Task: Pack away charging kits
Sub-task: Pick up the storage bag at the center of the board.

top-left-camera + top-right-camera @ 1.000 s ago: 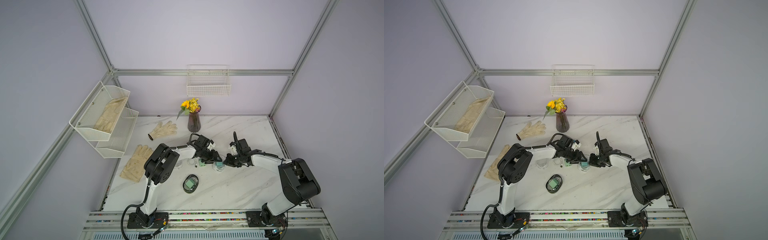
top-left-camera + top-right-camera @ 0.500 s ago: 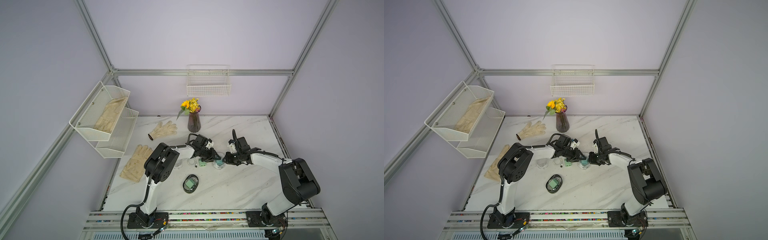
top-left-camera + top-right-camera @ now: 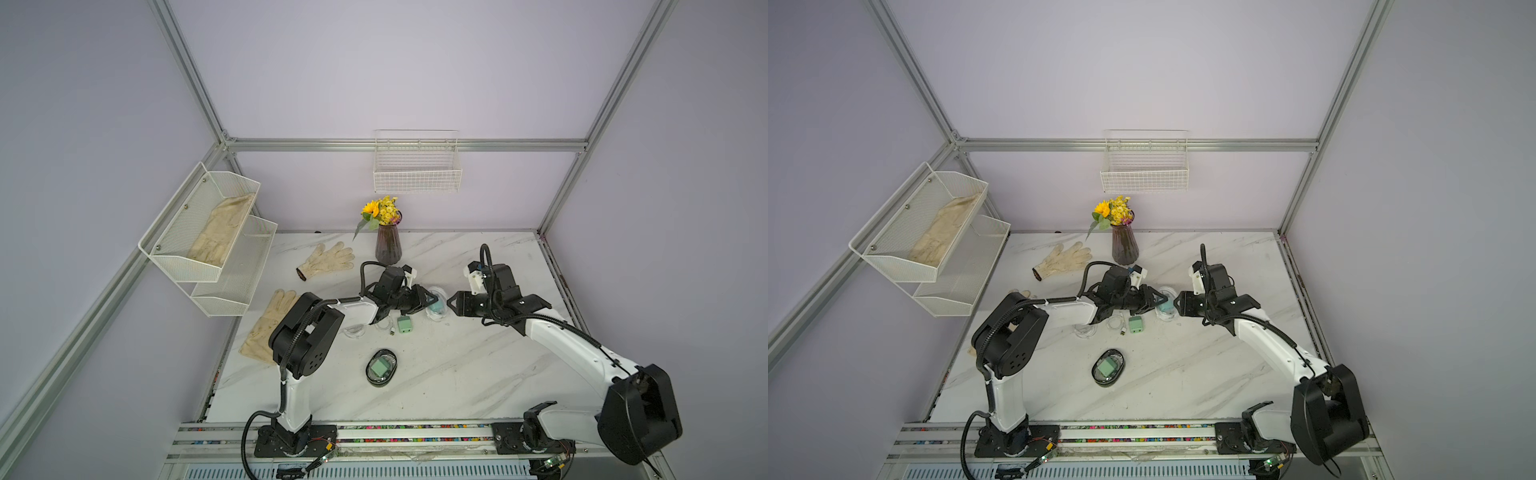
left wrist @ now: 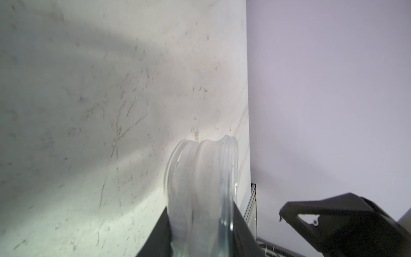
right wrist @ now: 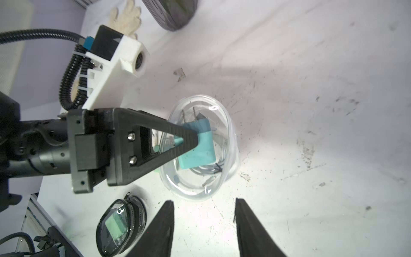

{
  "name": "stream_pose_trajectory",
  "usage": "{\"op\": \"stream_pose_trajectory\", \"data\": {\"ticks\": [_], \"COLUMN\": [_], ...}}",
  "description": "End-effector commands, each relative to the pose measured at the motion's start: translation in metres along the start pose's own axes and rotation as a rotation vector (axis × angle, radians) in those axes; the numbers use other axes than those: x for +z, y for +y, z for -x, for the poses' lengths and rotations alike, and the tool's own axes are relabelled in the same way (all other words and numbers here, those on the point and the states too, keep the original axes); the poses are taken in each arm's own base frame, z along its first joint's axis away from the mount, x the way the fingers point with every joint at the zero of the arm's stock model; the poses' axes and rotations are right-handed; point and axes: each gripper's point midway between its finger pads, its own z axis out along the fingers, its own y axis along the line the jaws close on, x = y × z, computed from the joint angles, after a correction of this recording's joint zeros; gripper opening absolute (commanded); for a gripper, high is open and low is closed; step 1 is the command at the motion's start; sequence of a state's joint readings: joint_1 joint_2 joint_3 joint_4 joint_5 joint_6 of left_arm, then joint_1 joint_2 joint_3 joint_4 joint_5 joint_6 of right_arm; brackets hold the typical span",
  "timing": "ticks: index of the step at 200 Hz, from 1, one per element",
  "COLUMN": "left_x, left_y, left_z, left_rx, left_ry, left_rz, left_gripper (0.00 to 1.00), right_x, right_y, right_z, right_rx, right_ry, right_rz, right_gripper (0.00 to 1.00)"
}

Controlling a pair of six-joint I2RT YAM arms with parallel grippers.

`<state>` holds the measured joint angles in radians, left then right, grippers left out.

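In clear case [image 5: 223, 184], teal adapter [image 5: 201, 153] sits under L gripper [image 5: 191, 142] pinching case rim; R gripper [image 5: 202, 200] jaws spread, just beside.

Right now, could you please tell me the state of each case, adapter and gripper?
Clear case: open, teal adapter and cable inside.
Dark case: shut, green adapter inside.
Loose adapter: unpacked, on table.
Loose cable: unpacked beside it.
Left gripper: at clear case's rim, grip unclear.
Right gripper: open, empty.

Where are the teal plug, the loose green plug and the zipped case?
teal plug [image 5: 204, 149], right wrist view, broad side.
loose green plug [image 3: 404, 324], a top view, top face.
zipped case [image 5: 139, 214], right wrist view, zipper rim.
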<state>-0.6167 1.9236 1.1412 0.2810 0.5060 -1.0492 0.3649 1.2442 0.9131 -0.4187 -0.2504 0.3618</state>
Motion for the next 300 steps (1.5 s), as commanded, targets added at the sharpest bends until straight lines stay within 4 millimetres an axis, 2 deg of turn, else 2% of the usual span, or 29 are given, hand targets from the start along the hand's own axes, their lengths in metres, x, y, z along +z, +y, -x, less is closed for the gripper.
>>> {"op": "stream_pose_trajectory", "data": {"ticks": [1, 27, 43, 66, 84, 110, 125, 138, 163, 181, 230, 253, 278, 300], "left_x": [-0.015, -0.007, -0.009, -0.016, -0.021, -0.023, -0.018, -0.011, 0.0, 0.004, 0.018, 0.018, 0.017, 0.016], "left_y": [-0.04, -0.037, -0.039, -0.045, -0.047, -0.038, -0.027, -0.017, 0.003, 0.01, 0.023, 0.03, 0.039, 0.043], "left_z": [0.025, 0.016, 0.009, -0.001, -0.009, -0.018, -0.024, -0.032, -0.046, -0.052, -0.065, -0.07, -0.076, -0.081], "left_rx": [0.024, 0.015, 0.033, 0.07, 0.086, 0.091, 0.076, 0.07, 0.053, 0.052, 0.03, 0.021, 0.008, 0.001], "left_ry": [-0.126, -0.093, -0.087, -0.077, -0.066, -0.053, -0.032, -0.018, -0.017, -0.022, -0.001, -0.006, 0.006, 0.017], "left_rz": [-0.068, -0.085, -0.115, -0.18, -0.201, -0.183, -0.149, -0.124, -0.051, -0.029, 0.011, 0.034, 0.052, 0.059], "left_gripper": [0.31, 0.31, 0.3, 0.3, 0.29, 0.3, 0.3, 0.3, 0.31, 0.32, 0.33, 0.33, 0.36, 0.45], "right_x": [-0.015, -0.006, -0.004, -0.007, -0.007, -0.005, 0.003, 0.015, 0.031, 0.045, 0.059, 0.067, 0.071, 0.074], "right_y": [0.001, -0.004, 0.0, 0.006, 0.007, -0.001, -0.014, -0.024, -0.026, -0.035, -0.045, -0.054, -0.057, -0.06], "right_z": [-0.001, -0.018, -0.02, -0.01, -0.002, 0.007, 0.004, -0.006, -0.026, -0.04, -0.061, -0.077, -0.087, -0.089], "right_rx": [0.004, 0.016, 0.017, 0.022, 0.027, 0.057, 0.088, 0.115, 0.122, 0.14, 0.149, 0.166, 0.174, 0.182], "right_ry": [-0.056, -0.024, -0.009, -0.034, -0.033, -0.038, -0.01, 0.037, 0.111, 0.147, 0.206, 0.252, 0.279, 0.292], "right_rz": [-0.008, 0.007, 0.034, 0.056, 0.09, 0.118, 0.105, 0.09, 0.134, 0.126, 0.117, 0.098, 0.101, 0.084], "right_gripper": [0.47, 0.5, 0.51, 0.58, 0.67, 0.71, 0.68, 0.65, 0.56, 0.54, 0.42, 0.21, 0.1, 0.03]}}
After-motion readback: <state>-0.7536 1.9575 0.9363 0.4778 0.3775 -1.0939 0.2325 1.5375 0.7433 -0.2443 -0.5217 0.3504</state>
